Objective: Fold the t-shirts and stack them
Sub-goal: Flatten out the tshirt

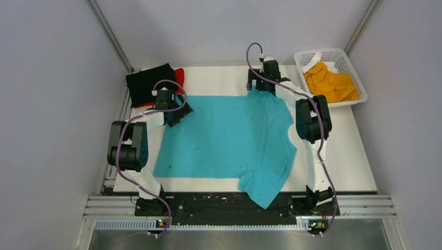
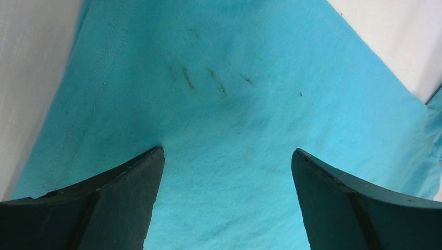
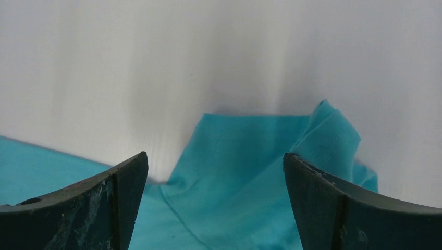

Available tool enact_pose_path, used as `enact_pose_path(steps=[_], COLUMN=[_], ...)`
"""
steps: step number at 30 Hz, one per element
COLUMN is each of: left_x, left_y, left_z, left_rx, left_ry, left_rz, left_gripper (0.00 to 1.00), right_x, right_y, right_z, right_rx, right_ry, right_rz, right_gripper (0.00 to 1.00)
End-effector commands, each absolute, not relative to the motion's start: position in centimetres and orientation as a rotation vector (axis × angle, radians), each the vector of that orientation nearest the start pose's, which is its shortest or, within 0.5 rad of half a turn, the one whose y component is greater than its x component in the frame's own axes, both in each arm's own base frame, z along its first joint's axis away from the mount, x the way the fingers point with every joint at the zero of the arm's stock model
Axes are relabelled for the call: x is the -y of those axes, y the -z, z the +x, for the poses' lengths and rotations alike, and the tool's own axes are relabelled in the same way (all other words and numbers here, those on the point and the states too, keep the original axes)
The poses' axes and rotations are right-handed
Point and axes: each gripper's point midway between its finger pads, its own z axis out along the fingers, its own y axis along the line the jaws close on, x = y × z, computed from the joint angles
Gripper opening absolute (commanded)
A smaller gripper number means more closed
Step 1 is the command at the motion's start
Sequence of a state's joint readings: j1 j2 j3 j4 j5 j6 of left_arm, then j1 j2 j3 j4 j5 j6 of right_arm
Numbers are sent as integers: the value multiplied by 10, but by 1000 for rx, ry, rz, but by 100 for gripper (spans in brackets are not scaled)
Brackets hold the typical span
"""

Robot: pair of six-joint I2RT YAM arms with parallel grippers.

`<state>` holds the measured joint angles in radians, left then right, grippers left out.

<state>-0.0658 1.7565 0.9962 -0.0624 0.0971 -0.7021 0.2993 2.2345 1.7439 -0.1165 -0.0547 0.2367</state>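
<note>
Roughly halfway: black t-shirt [image 1: 146, 83] folded atop red t-shirt [image 1: 180, 75], far left. Turquoise t-shirt [image 1: 229, 138] flat mid-table, unfolded. Orange-yellow t-shirt [image 1: 331, 82] crumpled in basket [image 1: 341, 57], far right, unfolded too. Left gripper [image 2: 228, 150], right gripper [image 3: 215, 154] above turquoise far corners, jaws wide apart, gripping nothing.

The turquoise-blue t-shirt [image 1: 229, 135] lies spread flat before me across mid-frame, with one sleeve trailing toward bottom centre. At upper left, the folded black t-shirt [image 1: 148, 83] rests on the red t-shirt [image 1: 180, 76]. The orange-yellow t-shirt [image 1: 329, 82] lies crumpled at upper right.
</note>
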Motion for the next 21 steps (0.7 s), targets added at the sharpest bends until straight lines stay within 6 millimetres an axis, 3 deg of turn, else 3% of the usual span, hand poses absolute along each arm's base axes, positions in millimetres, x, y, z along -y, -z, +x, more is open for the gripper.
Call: enact_pose_path(steps=[1,4,8,9,10,12,15,21], left_x=[57,55,52,52,51,51,54,62], left_y=[-19,-19,-19,-19,-18,-18,-22,-54], left_z=[403,401,400,400,400,400,404,417], left_rx=[-2423,-2425,-2420,-2422,-2422,-2423,-2416,-2353], left_ry=[370,360,354,352,349,348,372,449], left_rz=[-774,-781,-792,-794,-796,-801,-795,-772], left_gripper=[97,97,97,97,97,97,97,97], right_x=[-174,-148,-99,-83,-78,-81,-111,-156], right_y=[-47,-38,-35,-37,-54,-65,-98,-158], right_z=[591,603,632,639,649,652,650,622], right_rx=[-2296,-2312,-2288,-2297,-2274,-2271,-2220,-2153], right_ry=[-208,-108,11,29,22,0,-120,-131], right_rz=[-37,88,242,279,278,223,73,-132], right_gripper=[99,99,99,99,99,99,99,99])
